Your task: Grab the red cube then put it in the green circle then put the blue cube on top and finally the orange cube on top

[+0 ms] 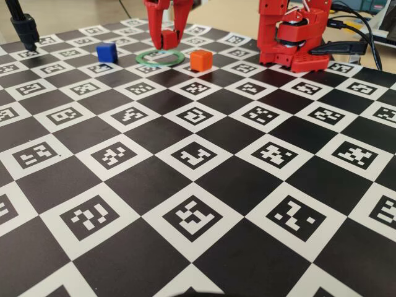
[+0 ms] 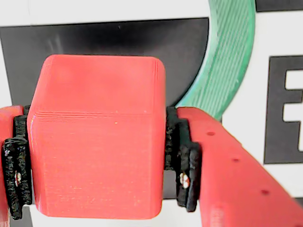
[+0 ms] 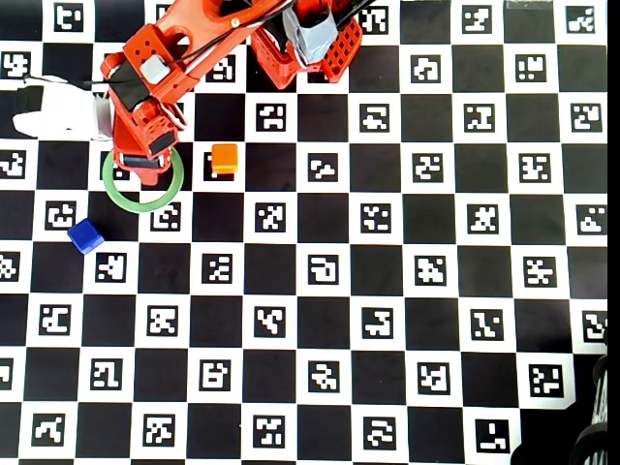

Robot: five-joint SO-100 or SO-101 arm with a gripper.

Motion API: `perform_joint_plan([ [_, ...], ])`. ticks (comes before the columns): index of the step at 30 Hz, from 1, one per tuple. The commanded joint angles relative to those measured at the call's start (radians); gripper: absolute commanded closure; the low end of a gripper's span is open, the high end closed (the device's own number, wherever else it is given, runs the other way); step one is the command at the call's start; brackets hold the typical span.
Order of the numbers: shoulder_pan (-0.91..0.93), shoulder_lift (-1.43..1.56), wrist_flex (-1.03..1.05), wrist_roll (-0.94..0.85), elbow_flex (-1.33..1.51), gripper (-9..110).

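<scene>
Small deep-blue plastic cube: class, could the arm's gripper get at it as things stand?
Probably not yet. The small deep-blue plastic cube stands clear on the board beside the thin green ring, nothing around it, but the gripper is shut on the bright-red plastic cube, which it must first set down.

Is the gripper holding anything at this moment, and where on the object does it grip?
Yes. The gripper holds the red cube, its black pads pressed against two opposite side faces, over the green circle.
</scene>
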Motion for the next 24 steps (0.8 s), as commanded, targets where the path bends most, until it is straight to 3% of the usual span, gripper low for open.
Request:
perform_joint_plan([
  [1,0.021,0.011,-0.031,-0.012,-0.1,100],
  [24,-0.002,-0.018,-0.11,-0.081,-0.092,100],
])
